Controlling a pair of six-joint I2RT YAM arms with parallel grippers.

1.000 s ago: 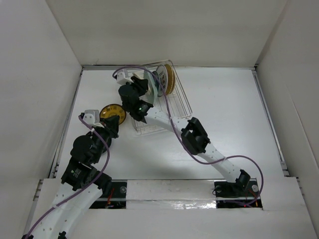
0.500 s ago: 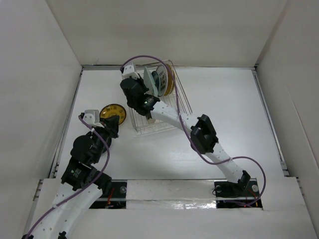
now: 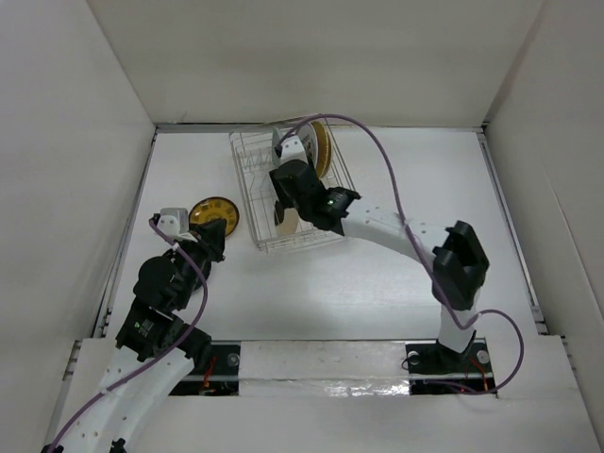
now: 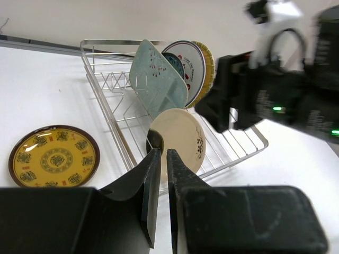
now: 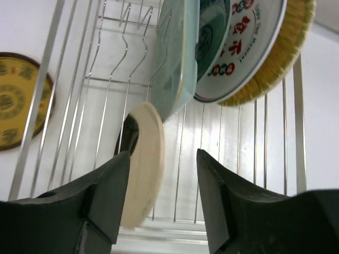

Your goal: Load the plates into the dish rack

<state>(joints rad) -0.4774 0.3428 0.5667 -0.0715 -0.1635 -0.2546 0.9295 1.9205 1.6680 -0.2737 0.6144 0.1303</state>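
**Now: right gripper (image 5: 164, 154) parted inside the dish rack (image 4: 114, 41), left gripper (image 4: 162, 152) pinched outside it**

Right jaws stand wide apart and grip nothing. Beyond the gap between them, the glossy cream plate (image 5: 144, 159) stands on edge in a slot at the rack's near end, close to one finger. Whether it touches that finger cannot be told.

Toward the rack's far end four more dishes stand face to face. The pale green squarish dish (image 5: 177, 58) comes first and leans over the cream plate. Then come the teal-patterned plate (image 5: 212, 26), the white plate with red marks (image 5: 249, 47) and the tan plate (image 5: 294, 37).

Left jaws are drawn almost together, with only a thin slit between them and nothing in it. This gripper hovers outside the rack's left side, its fingertips aimed at the cream plate.

The yellow-and-dark-brown plate (image 4: 54, 161) lies flat on the table (image 3: 425, 189), just left of the rack and apart from its wire wall. It is not the only plate outside the rack.
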